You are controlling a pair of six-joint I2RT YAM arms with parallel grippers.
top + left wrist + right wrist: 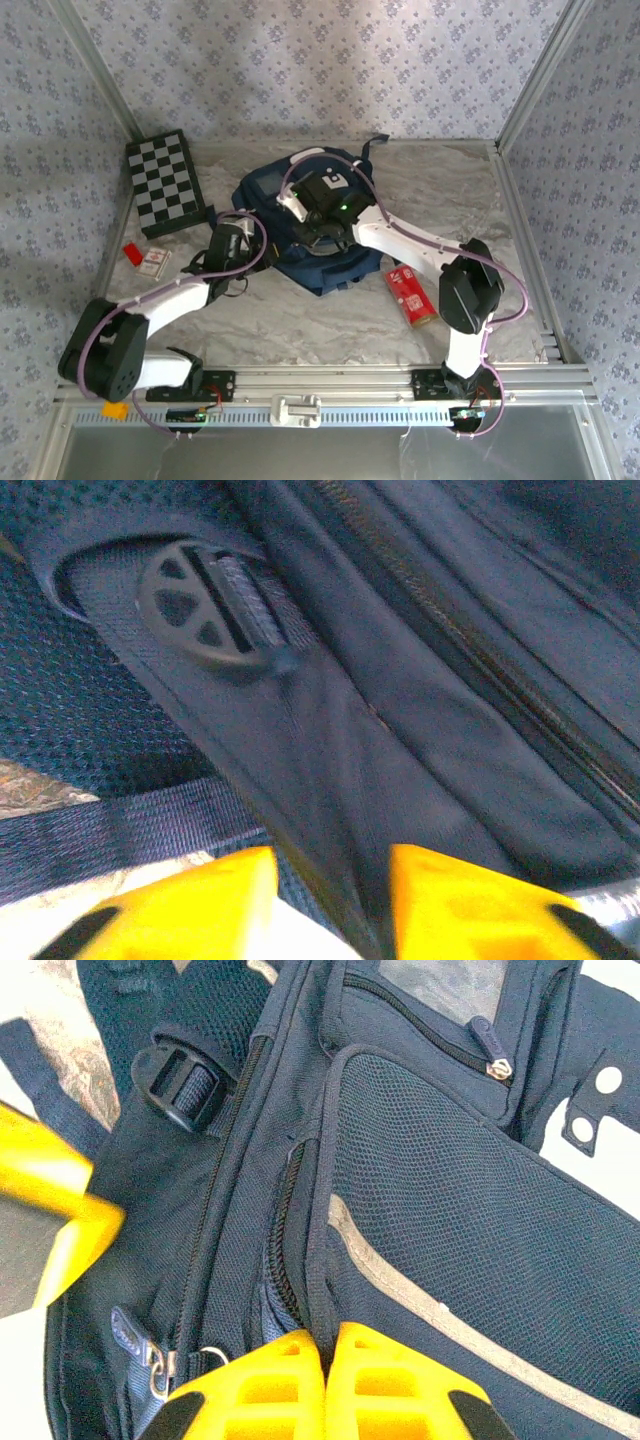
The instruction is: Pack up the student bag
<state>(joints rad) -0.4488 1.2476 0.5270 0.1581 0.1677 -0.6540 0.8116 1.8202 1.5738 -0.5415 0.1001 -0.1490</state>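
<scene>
The student bag, navy with pale trim, lies at the table's middle. In the right wrist view its mesh front pocket and side zipper are close up. My right gripper is shut on the bag's piped seam beside that zipper; from above it sits over the bag's middle. My left gripper is at the bag's left side, its yellow fingers apart with a fold of bag fabric running between them. A round strap buckle lies just ahead of it.
A checkered board lies flat at the back left. A small red item and a printed card lie left of the bag. A red tube lies to its right. Patterned walls enclose the marble table.
</scene>
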